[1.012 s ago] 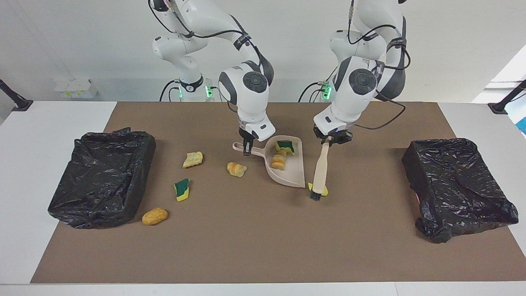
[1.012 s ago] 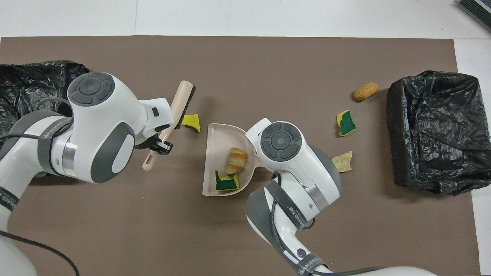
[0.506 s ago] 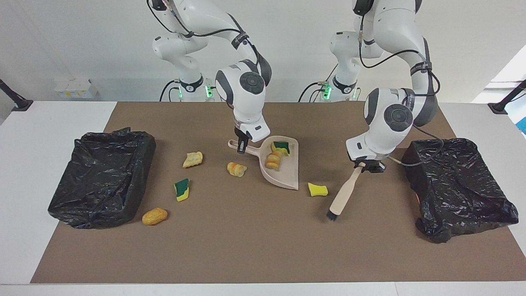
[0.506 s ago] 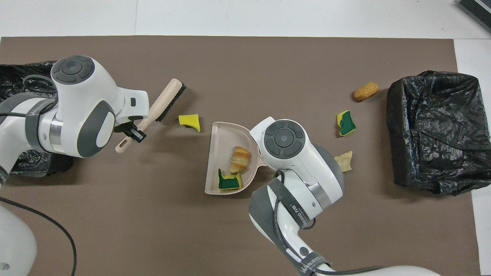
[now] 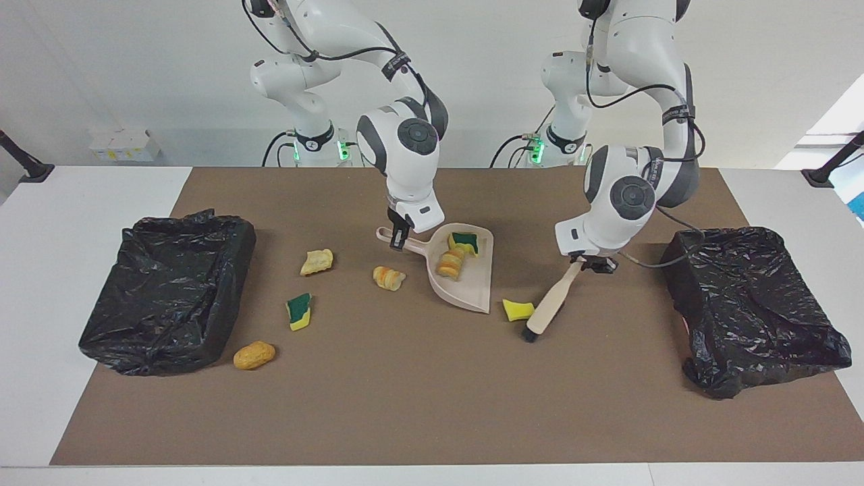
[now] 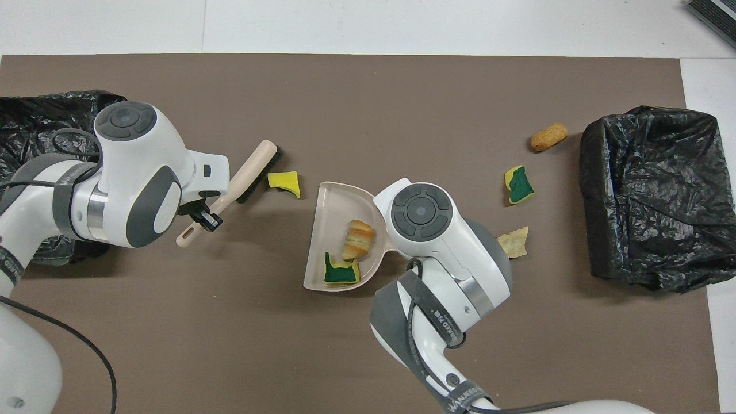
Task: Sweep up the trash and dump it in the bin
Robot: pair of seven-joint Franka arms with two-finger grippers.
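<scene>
With left gripper point(image 5: 586, 262) pinching brush point(image 5: 548, 307) beside yellow scrap point(image 5: 518, 310) at frame centre and right gripper point(image 5: 397, 237) clamping dustpan point(image 5: 472, 290) handle, could flick scrap past the pan lip.

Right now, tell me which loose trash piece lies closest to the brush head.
The plain yellow sponge scrap, between the brush bristles and the dustpan mouth. Every other loose piece lies toward the right arm's end, past the dustpan.
</scene>
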